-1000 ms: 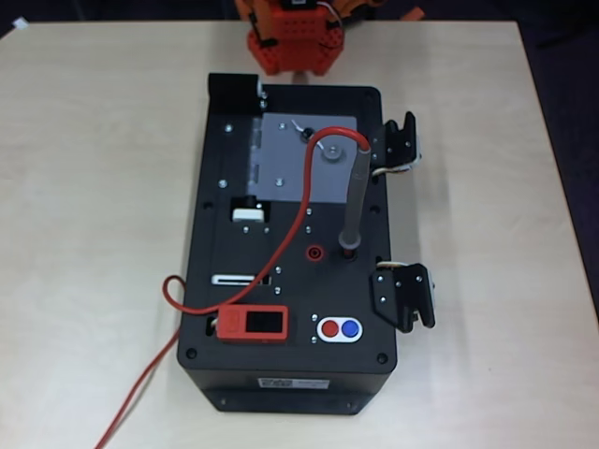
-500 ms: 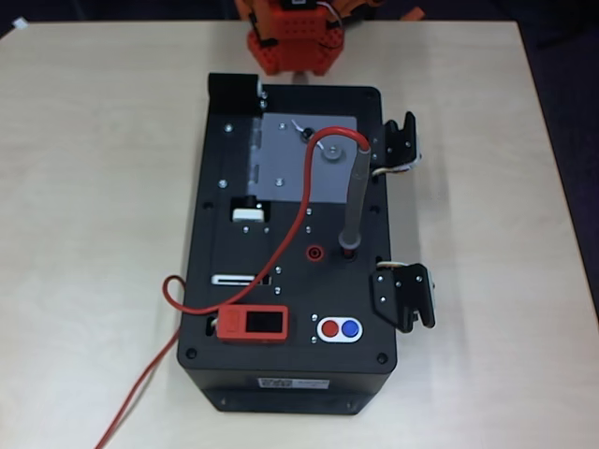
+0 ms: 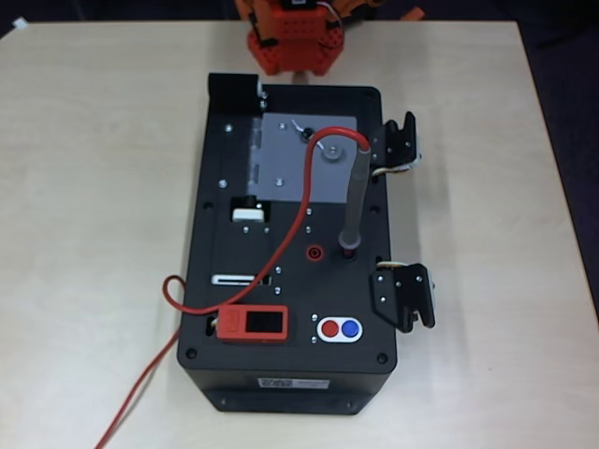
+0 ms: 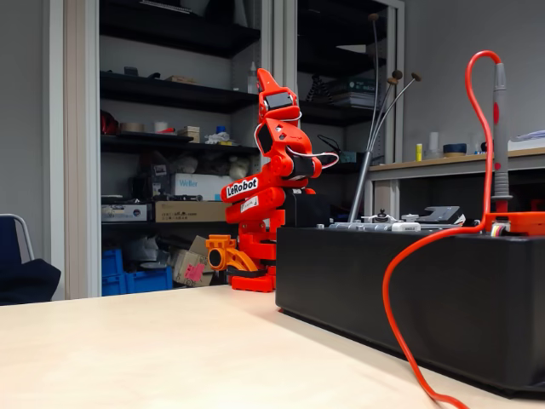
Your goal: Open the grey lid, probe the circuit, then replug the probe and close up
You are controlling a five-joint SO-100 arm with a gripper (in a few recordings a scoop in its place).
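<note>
One orange-red arm base (image 3: 290, 37) sits at the table's (image 3: 94, 187) far edge in the overhead view, behind the black box (image 3: 290, 374). On the box, the grey lid (image 3: 281, 168) lies flat and shut, and the probe (image 3: 356, 201) stands plugged in a socket just beside its right edge, its red wire (image 3: 140, 393) trailing off to the table. From the fixed view the arm (image 4: 264, 187) is folded upright, "LeRobot" on its side. Its gripper (image 4: 271, 85) points up; whether it is parted, I cannot tell.
</note>
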